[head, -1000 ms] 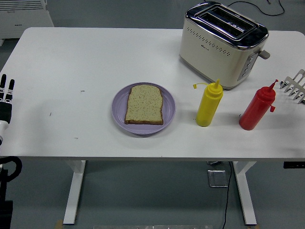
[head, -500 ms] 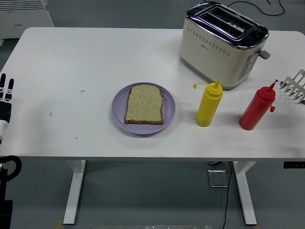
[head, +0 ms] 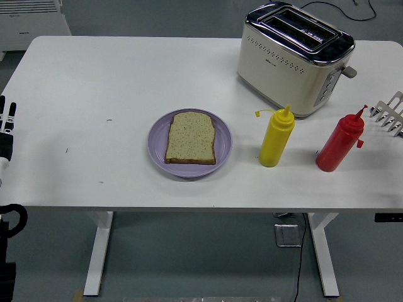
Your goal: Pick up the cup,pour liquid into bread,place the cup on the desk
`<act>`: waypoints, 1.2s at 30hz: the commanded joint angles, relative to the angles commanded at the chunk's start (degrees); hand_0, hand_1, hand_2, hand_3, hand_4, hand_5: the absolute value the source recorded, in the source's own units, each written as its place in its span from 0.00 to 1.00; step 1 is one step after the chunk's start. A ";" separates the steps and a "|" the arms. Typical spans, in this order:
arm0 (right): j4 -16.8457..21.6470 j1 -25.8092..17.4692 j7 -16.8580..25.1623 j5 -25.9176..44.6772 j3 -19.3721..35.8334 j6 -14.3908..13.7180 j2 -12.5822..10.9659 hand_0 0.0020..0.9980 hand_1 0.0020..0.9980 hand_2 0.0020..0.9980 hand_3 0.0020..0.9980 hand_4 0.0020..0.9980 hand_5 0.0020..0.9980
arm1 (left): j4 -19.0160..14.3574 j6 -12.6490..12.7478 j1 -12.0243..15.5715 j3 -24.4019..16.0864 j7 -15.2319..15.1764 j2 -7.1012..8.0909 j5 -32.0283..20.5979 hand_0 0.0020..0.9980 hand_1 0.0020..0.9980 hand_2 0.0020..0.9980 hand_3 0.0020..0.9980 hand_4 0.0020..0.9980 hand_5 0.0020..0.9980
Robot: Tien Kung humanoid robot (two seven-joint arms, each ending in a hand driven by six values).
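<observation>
Left robot hand [head: 6, 129] at the bench's [head: 94, 82] nine o'clock edge, fingers extended, empty; right robot hand [head: 389, 113] out of view.

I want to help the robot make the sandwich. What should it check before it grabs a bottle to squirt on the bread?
1. Bread lies flat on the purple plate: ok.
2. Yellow bottle stands upright, right of the plate: ok.
3. Red bottle stands upright, apart from the yellow one: ok.
4. Left hand is at the table's left edge, fingers straight, holding nothing: ok.
5. Right hand ready: cannot tell, it is out of view.
6. Bottle caps open for squirting: cannot tell.
</observation>
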 joint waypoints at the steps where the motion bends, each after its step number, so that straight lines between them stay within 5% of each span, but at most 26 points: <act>1: -0.09 0.03 -0.02 0.05 0.06 -0.03 0.01 0.81 0.75 0.79 0.83 0.77 0.56 | -0.01 -0.01 0.00 -0.05 -0.01 0.00 0.01 0.79 0.76 0.76 0.69 0.57 1.00; 36: -1.52 0.05 -0.64 0.52 -0.41 -0.20 0.25 0.81 0.75 0.79 0.83 0.77 0.56 | -0.20 -0.03 -0.09 -0.04 0.00 0.00 0.00 0.79 0.76 0.76 0.69 0.57 1.00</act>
